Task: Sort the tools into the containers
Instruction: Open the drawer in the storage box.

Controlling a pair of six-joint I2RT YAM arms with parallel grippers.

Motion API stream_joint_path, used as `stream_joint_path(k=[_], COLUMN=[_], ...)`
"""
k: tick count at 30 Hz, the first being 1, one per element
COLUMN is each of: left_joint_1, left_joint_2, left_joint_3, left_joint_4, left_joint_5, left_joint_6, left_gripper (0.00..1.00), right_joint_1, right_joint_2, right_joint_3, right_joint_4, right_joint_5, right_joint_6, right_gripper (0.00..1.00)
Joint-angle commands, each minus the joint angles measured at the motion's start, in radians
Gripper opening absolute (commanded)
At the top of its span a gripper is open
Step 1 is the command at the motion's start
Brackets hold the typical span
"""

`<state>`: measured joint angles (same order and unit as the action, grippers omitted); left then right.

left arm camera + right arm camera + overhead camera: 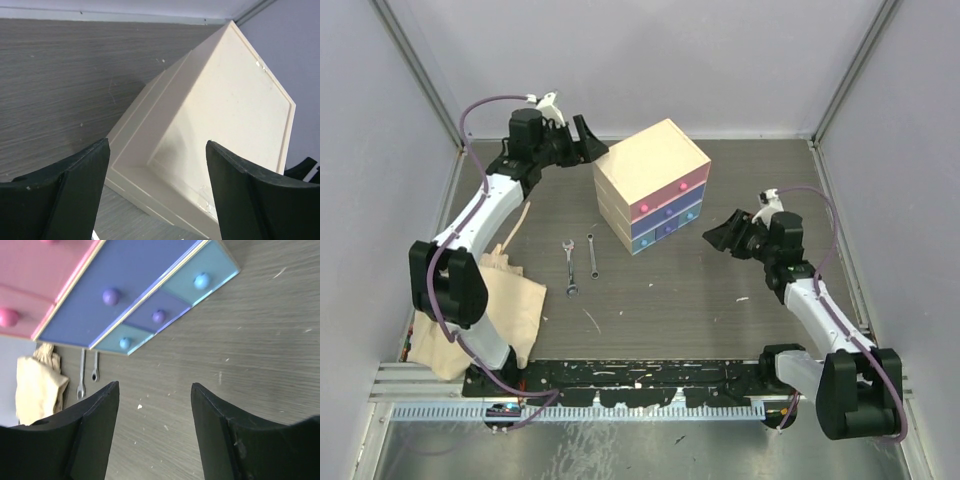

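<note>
Wrenches (569, 265) lie unsorted left of the chest (650, 165); our left claw (157, 145) and right claw (155, 386) gape empty; next we pull a drawer (132, 272) open.

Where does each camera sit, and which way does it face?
Top external: above and behind the bases, looking down at the table; left arm and right arm show.
Left wrist: behind the chest, facing its plain cream side; own fingers show.
Right wrist: faces the drawers, wrenches beyond; own fingers show.
Shared: all three see the chest.
</note>
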<state>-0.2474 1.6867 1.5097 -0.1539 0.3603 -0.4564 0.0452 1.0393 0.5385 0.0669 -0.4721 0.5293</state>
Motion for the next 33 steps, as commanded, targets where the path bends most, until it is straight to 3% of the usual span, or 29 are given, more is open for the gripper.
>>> stream_joint_path(k=[1,4,8,22,33], left_joint_1=[0.001,-0.001,-0.011,-0.015,-0.015], left_joint_2=[0.029,0.046,0.058,0.045,0.068], left_joint_3=[0.040,0.043,0.050,0.016,0.027], left_joint_4=[0.060,0.024,-0.031,-0.081,-0.097], left_joint_5=[0.110,0.104,0.086,0.036,0.041], left_joint_6=[-0.035,-0.023,0.001,0.047,0.038], left_gripper=[0.77,0.76,0.75,0.73,0.72], right_joint_1=[0.099,0.201,0.288,0.310,0.309], right_joint_2=[0.033,0.076,0.182,0.629,0.799], right_joint_3=[-0.033,-0.081,-0.130,-0.071,0.004], right_joint_4=[0.155,0.235,0.423,0.982,1.108], right_joint_5=[0.007,0.154,0.235,0.155,0.158], right_joint_6=[0.041,0.103,0.160,0.089,0.077], right_gripper=[0.62,0.58,0.55,0.54,0.52])
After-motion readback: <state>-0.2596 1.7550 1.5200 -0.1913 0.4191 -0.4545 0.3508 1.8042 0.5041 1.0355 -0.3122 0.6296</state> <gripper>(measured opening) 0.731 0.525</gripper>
